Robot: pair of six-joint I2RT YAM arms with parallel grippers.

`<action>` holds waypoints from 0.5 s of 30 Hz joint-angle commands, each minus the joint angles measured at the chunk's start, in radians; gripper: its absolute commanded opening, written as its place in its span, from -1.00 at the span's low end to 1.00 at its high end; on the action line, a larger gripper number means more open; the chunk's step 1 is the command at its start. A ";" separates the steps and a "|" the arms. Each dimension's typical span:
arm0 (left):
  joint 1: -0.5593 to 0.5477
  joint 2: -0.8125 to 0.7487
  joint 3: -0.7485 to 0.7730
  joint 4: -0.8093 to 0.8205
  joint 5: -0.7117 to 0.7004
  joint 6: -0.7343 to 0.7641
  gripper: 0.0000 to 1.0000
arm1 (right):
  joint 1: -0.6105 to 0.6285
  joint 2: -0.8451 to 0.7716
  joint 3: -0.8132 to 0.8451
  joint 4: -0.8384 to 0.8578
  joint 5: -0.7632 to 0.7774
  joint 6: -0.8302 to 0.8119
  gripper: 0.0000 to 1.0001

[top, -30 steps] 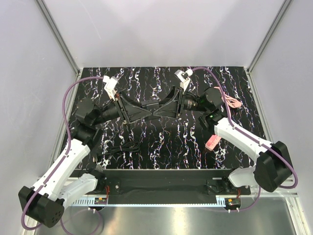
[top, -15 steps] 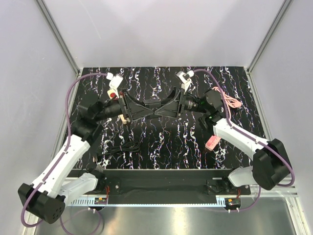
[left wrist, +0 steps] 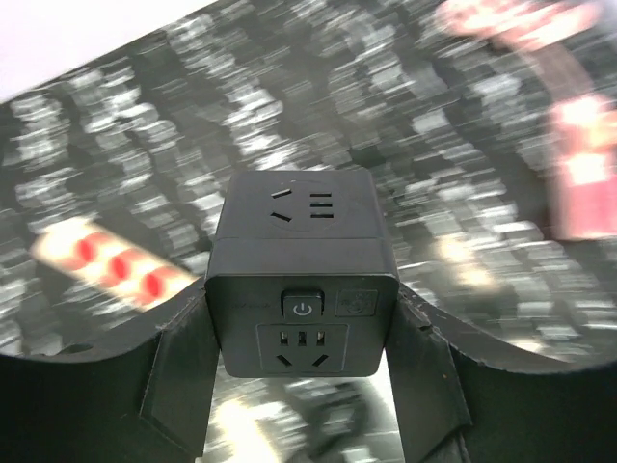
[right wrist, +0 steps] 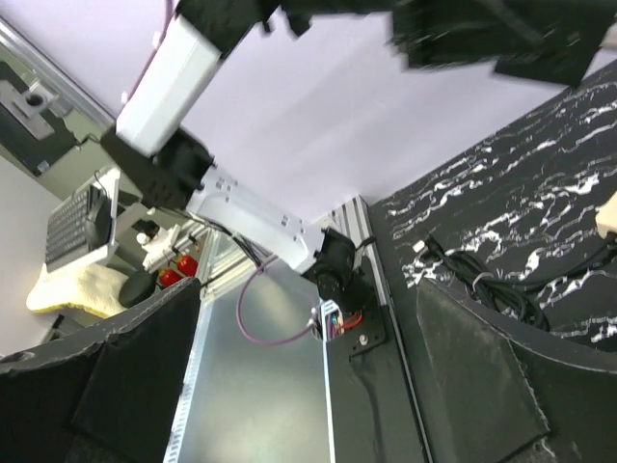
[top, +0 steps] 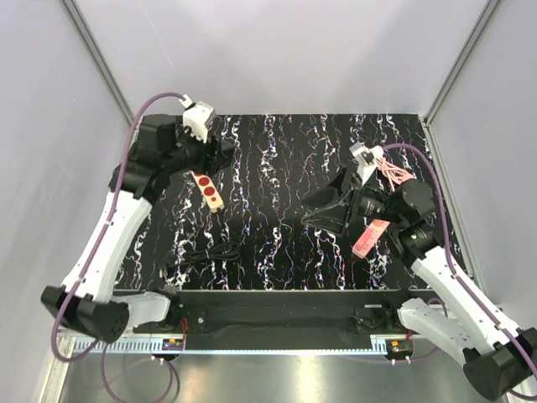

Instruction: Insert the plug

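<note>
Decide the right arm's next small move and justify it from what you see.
Probably keep the right gripper, open and empty, about where it is, clear of the left arm's work. The left gripper grips the black socket cube, so the cable's plug seems the missing piece.
</note>
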 commanded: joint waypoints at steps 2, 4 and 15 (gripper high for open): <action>0.049 0.102 0.074 -0.062 -0.219 0.348 -1.00 | 0.002 -0.049 -0.074 -0.105 0.017 -0.066 0.99; 0.071 0.133 0.080 -0.062 -0.180 0.403 -1.00 | 0.002 -0.052 -0.100 -0.111 0.017 -0.077 0.99; 0.267 0.329 0.066 -0.076 0.168 0.729 -1.00 | 0.002 0.012 -0.136 -0.119 -0.030 -0.137 1.00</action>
